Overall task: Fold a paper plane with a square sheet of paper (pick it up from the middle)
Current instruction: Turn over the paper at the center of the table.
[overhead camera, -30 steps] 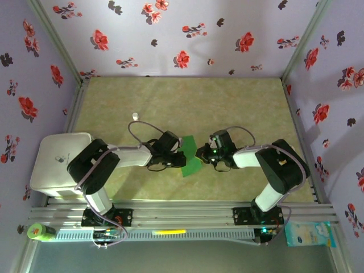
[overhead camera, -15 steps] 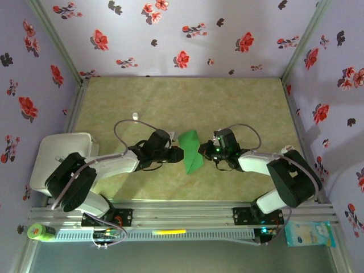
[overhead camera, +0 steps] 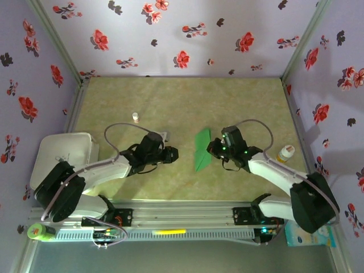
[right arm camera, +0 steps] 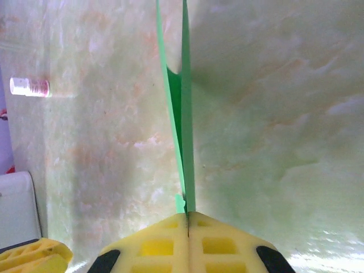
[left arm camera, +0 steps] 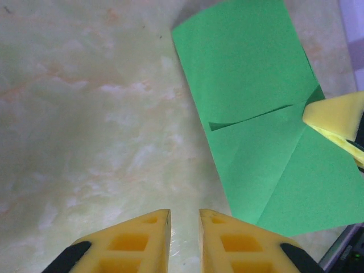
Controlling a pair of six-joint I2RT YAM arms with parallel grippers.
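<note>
Green paper sheet [overhead camera: 201, 152], folded, is held upright, pinched at its 3 o'clock edge between the closed fingers of the right gripper [overhead camera: 212, 149]. Left gripper [overhead camera: 174, 154], at its 9 o'clock and apart, has fingers slightly parted, empty, above the counter [overhead camera: 170, 96].

White-and-black left arm [overhead camera: 105, 166] and right arm [overhead camera: 273, 170], looping grey cables [overhead camera: 119, 125], yellow grid-pocketed fingers [left arm camera: 139, 242], seemingly green lights.

The right gripper [right arm camera: 187, 217] clamps the folded green paper [right arm camera: 185, 142], seen edge-on.
</note>
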